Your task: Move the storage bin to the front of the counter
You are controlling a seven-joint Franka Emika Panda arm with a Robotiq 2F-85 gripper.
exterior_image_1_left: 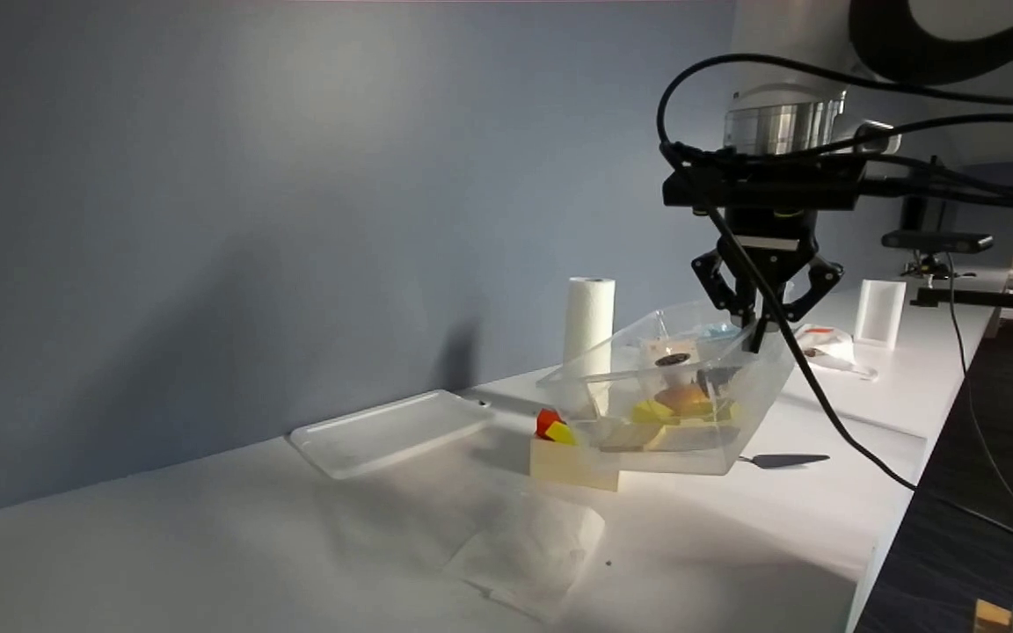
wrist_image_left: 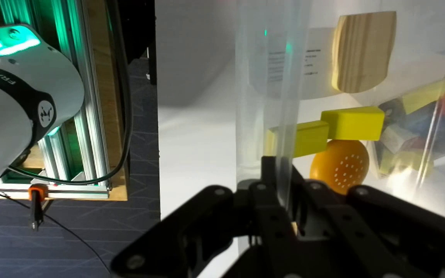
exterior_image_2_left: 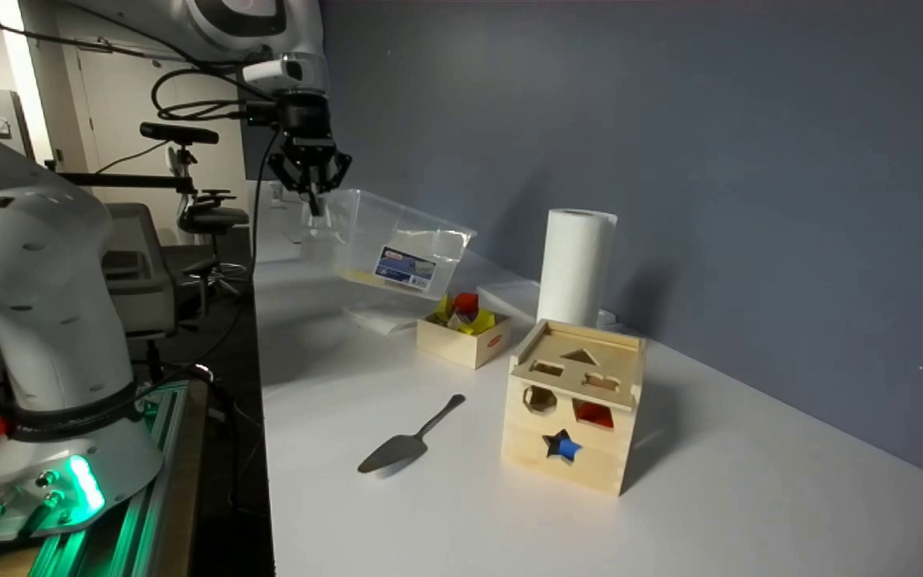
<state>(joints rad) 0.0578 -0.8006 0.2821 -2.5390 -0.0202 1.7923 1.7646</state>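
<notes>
The gripper [exterior_image_2_left: 315, 210] pinches a wall of the storage bin [exterior_image_2_left: 391, 242], which hangs tilted above the counter [exterior_image_2_left: 325, 513] — two yellow blocks [wrist_image_left: 354, 123] and an orange piece [wrist_image_left: 339, 166] inside — near a small wooden box [exterior_image_2_left: 447, 343] (red and yellow pieces [exterior_image_2_left: 466, 304] heaped in that one).

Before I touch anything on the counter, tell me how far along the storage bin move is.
Done: the gripper is closed on one wall of the storage bin, which looks raised off the counter. In hand: it hangs tilted, as both exterior views show. Probably left: bring it to the counter's front, level it, set it down and let go.
</notes>
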